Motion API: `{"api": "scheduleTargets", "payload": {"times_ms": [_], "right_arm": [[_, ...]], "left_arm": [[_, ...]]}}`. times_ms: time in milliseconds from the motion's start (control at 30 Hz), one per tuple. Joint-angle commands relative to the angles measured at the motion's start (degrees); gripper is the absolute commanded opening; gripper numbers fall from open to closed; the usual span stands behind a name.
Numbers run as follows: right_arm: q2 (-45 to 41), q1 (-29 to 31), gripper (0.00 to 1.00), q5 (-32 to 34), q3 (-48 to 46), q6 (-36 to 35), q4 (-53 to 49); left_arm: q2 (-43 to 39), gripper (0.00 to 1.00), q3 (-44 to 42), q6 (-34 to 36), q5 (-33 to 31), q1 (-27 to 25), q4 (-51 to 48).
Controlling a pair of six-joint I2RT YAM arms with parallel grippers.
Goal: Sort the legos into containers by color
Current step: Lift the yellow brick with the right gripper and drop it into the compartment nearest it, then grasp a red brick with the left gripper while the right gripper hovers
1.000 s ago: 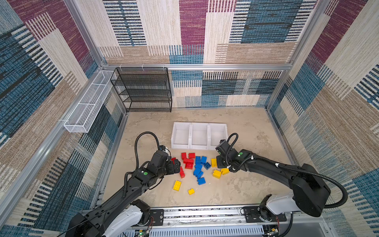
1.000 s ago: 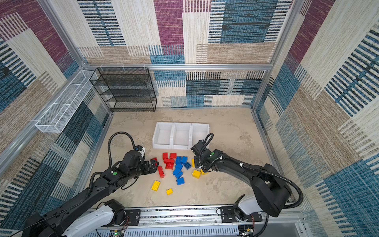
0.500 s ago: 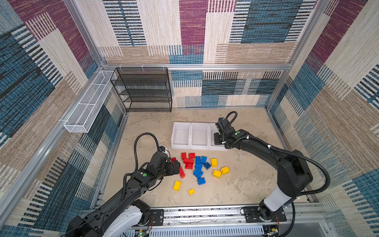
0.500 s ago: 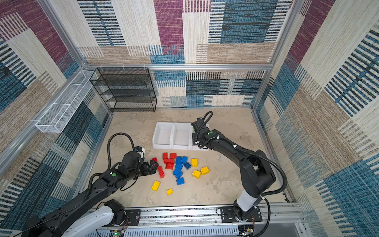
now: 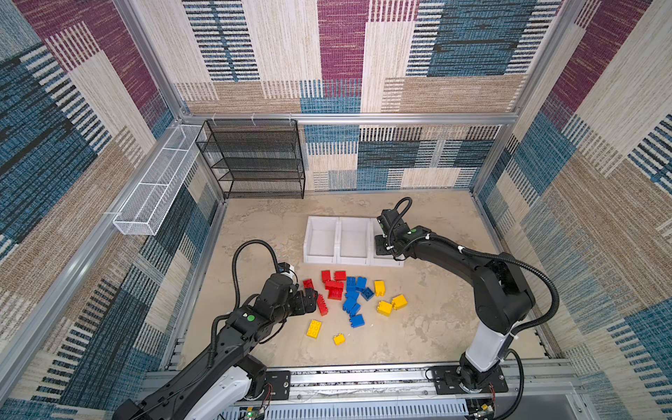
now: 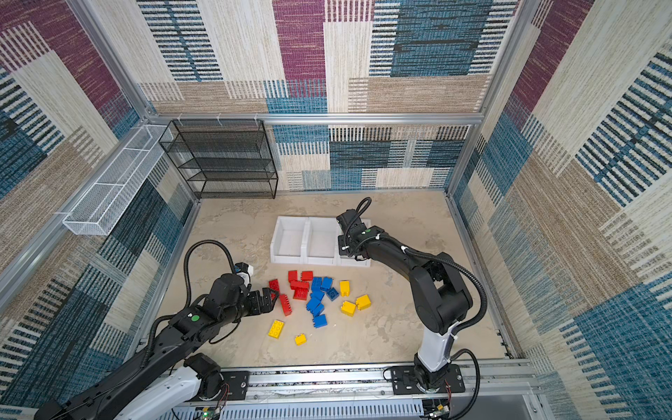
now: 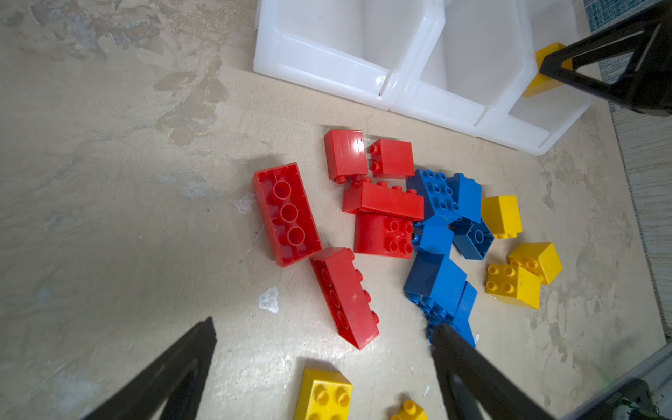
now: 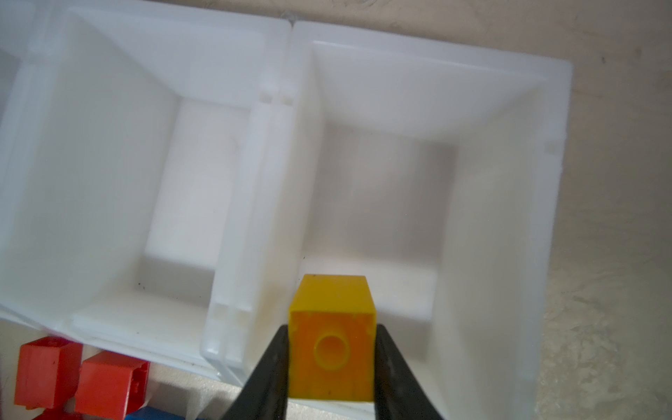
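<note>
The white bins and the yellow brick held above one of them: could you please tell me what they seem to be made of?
The bins: probably moulded plastic, slightly translucent, smooth semi-gloss; soft highlights, rounded rims and moulded clips at the joint. The yellow brick: hard plastic, smooth and glossy, uniform colour, crisp edges, with a moulded hollow tube underneath.

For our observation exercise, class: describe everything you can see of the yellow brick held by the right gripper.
The yellow brick is a small, square, glossy plastic block. A face with one round ring points at the wrist camera. The right gripper clamps two opposite sides, holding it above the rightmost white bin, touching nothing else.
</note>
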Motion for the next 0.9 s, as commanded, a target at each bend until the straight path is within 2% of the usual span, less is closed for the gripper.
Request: {"api": "scheduleTargets", "payload": {"times_ms": [0,167,500,867], "right_arm": [[-0.4,0.1,0.46,0.2,0.4,0.4,1.0],[-1.1,0.0,0.54,0.6,0.8,0.4,0.2],[-4.2,0.0,0.57,0.4,-0.3,1.2,-0.5],[-14.5,0.1,0.57,-0.4,-9.3,3.6,0.1]], "left_arm": [[0.2,0.96,-0.1,-1.2,-0.7,0.0,-0.7],[0.3,0.96,-0.1,-1.3,-0.6,0.0,-0.6],[1.1,0.92,-0.2,-1.0,0.1,-0.1,-1.8],[5.1,0.87,0.7,-1.5,3.4,-0.2,-2.8]]}}
